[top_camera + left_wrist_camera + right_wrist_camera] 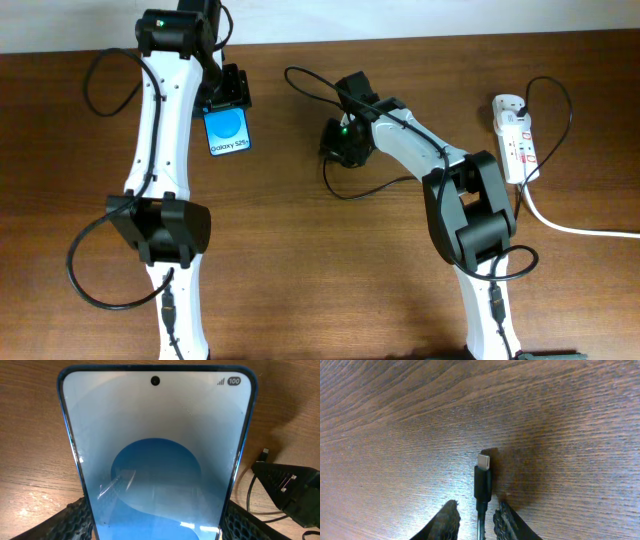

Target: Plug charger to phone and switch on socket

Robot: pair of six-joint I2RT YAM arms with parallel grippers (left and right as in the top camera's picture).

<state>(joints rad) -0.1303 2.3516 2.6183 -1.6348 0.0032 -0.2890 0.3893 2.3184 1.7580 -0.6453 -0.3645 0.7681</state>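
1. Brown wooden table (395,420): fine streaked grain, low sheen.
2. Slim blue-screened phone (157,455): glossy glass face catching reflections; smooth, shiny blue edge.
3. Thin black charger cable (482,487): matt plastic sleeve, bright metal connector tip.
4. White oblong power strip (515,140): smooth plastic.
5. Black gripper fingers (75,517) either side of the phone: rough, cross-hatched matt pads.

Brown wood-grain counter (320,290) fills the overhead view, grain running side to side, and a pale strip (400,15) runs along its far edge up top.
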